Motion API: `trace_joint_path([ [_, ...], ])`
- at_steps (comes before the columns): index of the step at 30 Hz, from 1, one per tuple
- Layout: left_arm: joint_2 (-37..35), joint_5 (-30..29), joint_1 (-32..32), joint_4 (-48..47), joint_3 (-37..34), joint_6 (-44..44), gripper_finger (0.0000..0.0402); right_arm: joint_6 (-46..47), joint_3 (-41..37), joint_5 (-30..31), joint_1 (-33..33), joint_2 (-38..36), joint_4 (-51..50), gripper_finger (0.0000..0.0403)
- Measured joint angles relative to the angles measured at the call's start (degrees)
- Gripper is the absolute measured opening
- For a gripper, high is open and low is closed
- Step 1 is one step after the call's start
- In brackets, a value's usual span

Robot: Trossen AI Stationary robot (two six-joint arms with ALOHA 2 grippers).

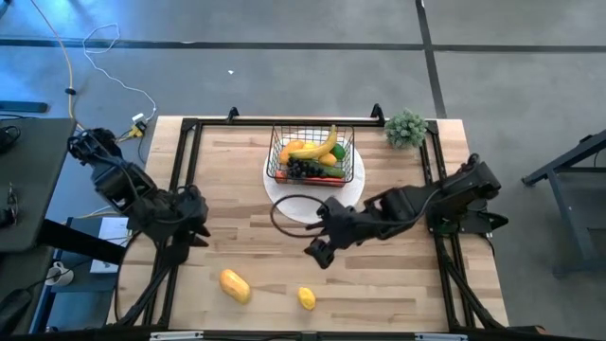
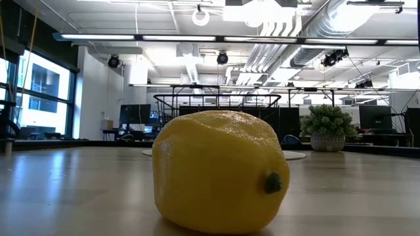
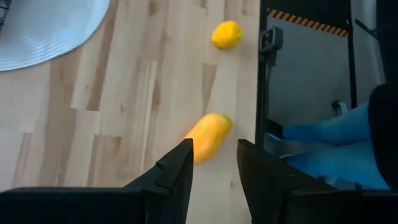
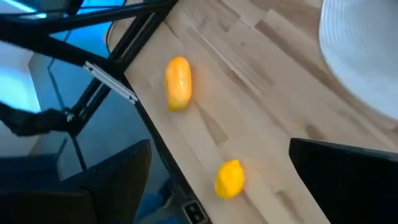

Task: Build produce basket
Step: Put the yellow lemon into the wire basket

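A black wire basket point(image 1: 311, 152) sits on a round white disc point(image 1: 352, 185) toward the far edge of a wooden table point(image 1: 398, 275), already holding a banana point(image 1: 320, 147), dark grapes point(image 1: 301, 169) and other toy produce. A small green potted plant point(image 1: 406, 128) stands to the right of the basket, near the table's far right corner.

Two pieces lie loose on the bare wood, well apart from the basket and close to the table's near edge: an orange mango point(image 1: 235, 285) and, to its right, a lemon point(image 1: 307, 298). The lemon fills the low view point(image 2: 220, 172), with the basket and the plant point(image 2: 327, 128) visible behind it.

The right gripper point(image 1: 319, 253) reaches out over the table between the basket and the lemon, just beside the near rim of the disc. Its fingers are spread wide and hold nothing; its wrist view looks down on the mango point(image 4: 178, 83) and lemon point(image 4: 230, 179).

The left gripper point(image 1: 194, 230) hangs at the table's left edge, well left of the basket. Its fingers point(image 3: 177, 171) stand a little apart and empty, with the mango point(image 3: 206, 135) showing beyond them and the lemon point(image 3: 227, 34) farther off.
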Motion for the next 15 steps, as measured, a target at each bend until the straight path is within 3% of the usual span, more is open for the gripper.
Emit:
trace_joint_path([
  [15,0.0,1.22,-4.91,-1.81,0.0,-1.33,0.0113,16.55,0.0,-0.21,4.81,13.33,2.97,0.0362],
])
